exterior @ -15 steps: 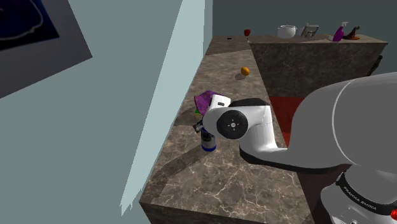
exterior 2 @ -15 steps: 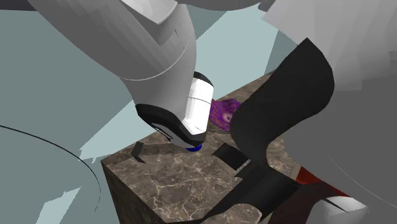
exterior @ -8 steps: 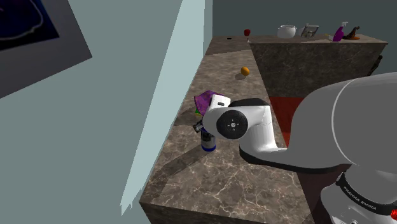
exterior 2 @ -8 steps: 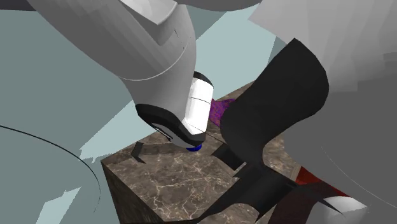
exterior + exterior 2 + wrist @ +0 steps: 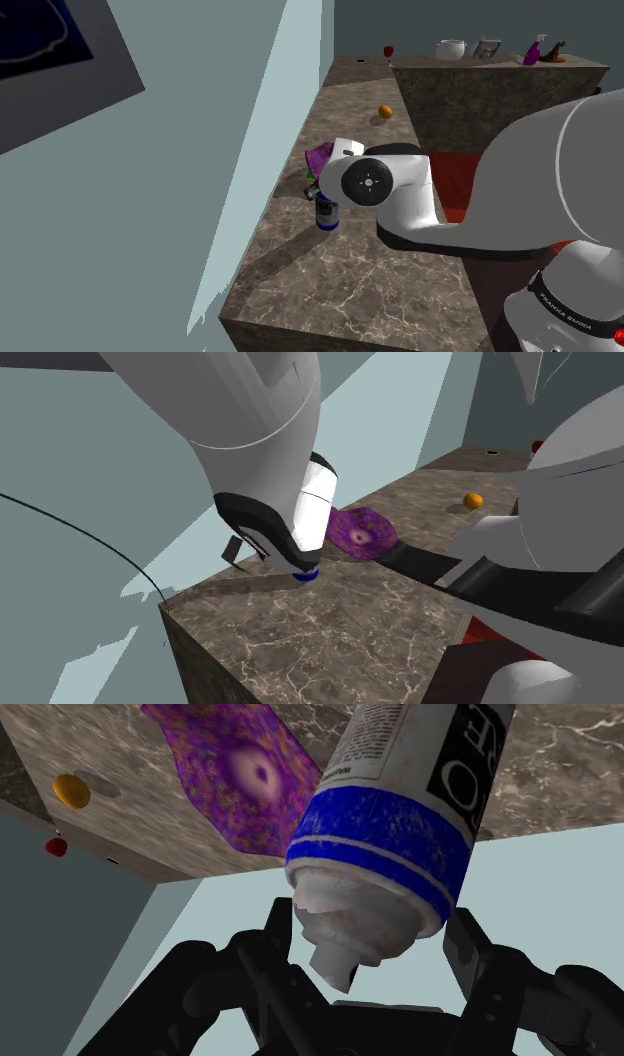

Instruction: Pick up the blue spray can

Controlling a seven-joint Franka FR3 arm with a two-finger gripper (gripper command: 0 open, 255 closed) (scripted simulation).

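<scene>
The spray can (image 5: pixel 400 814) has a white printed label, a blue band at its shoulder and a white cap. In the wrist view my gripper (image 5: pixel 372 919) is shut on it, one black finger (image 5: pixel 278 936) pressing each side of the shoulder. In the shoulder view the can (image 5: pixel 327 214) hangs upright under the hand, partly hidden by the white wrist, near the wall side of the marble counter (image 5: pixel 350 285). In the second exterior view its blue bottom rim (image 5: pixel 308 576) peeks out below the hand, just above the counter top.
A purple patterned bowl-like thing (image 5: pixel 320 155) lies just behind the can. An orange (image 5: pixel 385 112) sits farther along the counter and a red glass (image 5: pixel 388 50) at its far end. A pale wall (image 5: pixel 200 150) borders the counter. A teapot (image 5: pixel 452 48) and a purple bottle (image 5: pixel 535 50) stand on the raised ledge.
The hand and can have risen slightly off the counter. The arm's upper links have swung, uncovering the purple thing and the orange in the second exterior view.
</scene>
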